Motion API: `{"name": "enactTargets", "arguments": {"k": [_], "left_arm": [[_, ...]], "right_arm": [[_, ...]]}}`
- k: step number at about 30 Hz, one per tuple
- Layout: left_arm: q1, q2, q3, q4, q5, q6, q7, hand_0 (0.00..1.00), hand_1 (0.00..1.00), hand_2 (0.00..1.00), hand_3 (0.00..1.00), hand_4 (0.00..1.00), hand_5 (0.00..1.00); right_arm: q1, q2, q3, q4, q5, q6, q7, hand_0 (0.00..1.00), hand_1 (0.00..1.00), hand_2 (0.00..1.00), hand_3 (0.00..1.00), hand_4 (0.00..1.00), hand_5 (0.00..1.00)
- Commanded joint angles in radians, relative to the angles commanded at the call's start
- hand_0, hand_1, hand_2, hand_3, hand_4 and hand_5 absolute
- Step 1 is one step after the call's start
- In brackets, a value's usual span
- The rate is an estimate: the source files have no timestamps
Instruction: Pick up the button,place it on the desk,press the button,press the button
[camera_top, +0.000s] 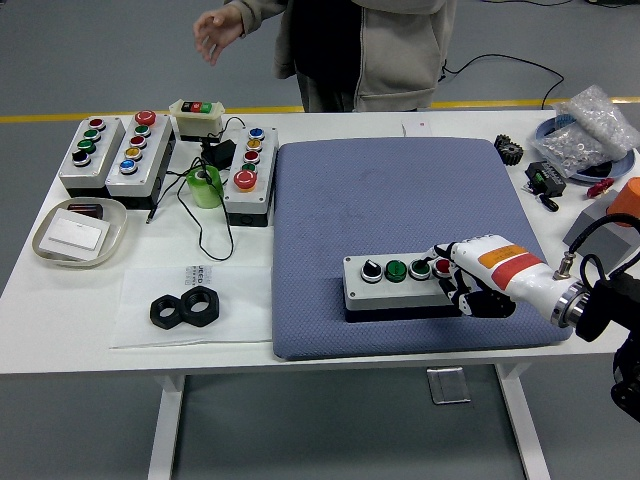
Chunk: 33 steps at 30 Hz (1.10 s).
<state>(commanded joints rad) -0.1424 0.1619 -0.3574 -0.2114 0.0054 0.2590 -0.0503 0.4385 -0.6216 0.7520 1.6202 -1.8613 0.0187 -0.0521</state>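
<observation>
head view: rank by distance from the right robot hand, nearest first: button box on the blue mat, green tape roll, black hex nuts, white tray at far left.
From the right robot hand:
1. Button box, on the blue mat, touching the fingers.
2. Black hex nuts, front left; close to the tape roll, slightly nearer.
3. Green tape roll, left of the mat, toward the back.
4. White tray, far left edge.

Five button boxes, one pad, two nuts

One four-button box (400, 283) lies on the single blue pad (400, 200); four more button boxes (90, 152) stand far left, beside two black hex nuts (185, 309), one tray (78, 232), one green tape roll (204, 186).
</observation>
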Motion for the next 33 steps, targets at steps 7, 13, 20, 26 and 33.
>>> {"name": "enactTargets", "arguments": {"k": [7,13,20,26,33], "left_arm": [[0.002,-0.001,-0.005,0.000,0.007,0.001,0.002,0.735,0.827,0.850,0.821,0.621,0.998],[0.004,-0.002,-0.011,0.000,0.015,0.001,0.005,0.736,0.827,0.850,0.821,0.622,0.998],[0.009,-0.002,-0.016,0.000,0.025,0.001,0.007,0.737,0.827,0.850,0.821,0.622,0.998],[0.013,-0.001,-0.019,0.000,0.031,0.001,0.007,0.737,0.827,0.850,0.821,0.622,0.998],[0.011,0.000,-0.013,0.000,0.025,0.000,0.005,0.737,0.827,0.850,0.821,0.622,0.998]], "right_arm": [[0.001,0.001,-0.019,-0.017,-0.003,0.010,-0.006,0.249,0.075,0.191,0.741,0.380,0.002],[-0.001,0.002,-0.026,-0.017,-0.006,0.016,-0.009,0.250,0.075,0.192,0.743,0.380,0.002],[-0.014,-0.006,0.028,0.014,0.000,-0.014,0.003,0.251,0.076,0.192,0.749,0.380,0.002],[-0.036,-0.021,0.101,0.044,0.033,-0.072,0.008,0.257,0.078,0.195,0.751,0.393,0.002],[-0.084,-0.016,0.214,0.022,0.281,-0.059,0.032,0.329,0.259,0.390,0.897,0.581,0.066]]}}
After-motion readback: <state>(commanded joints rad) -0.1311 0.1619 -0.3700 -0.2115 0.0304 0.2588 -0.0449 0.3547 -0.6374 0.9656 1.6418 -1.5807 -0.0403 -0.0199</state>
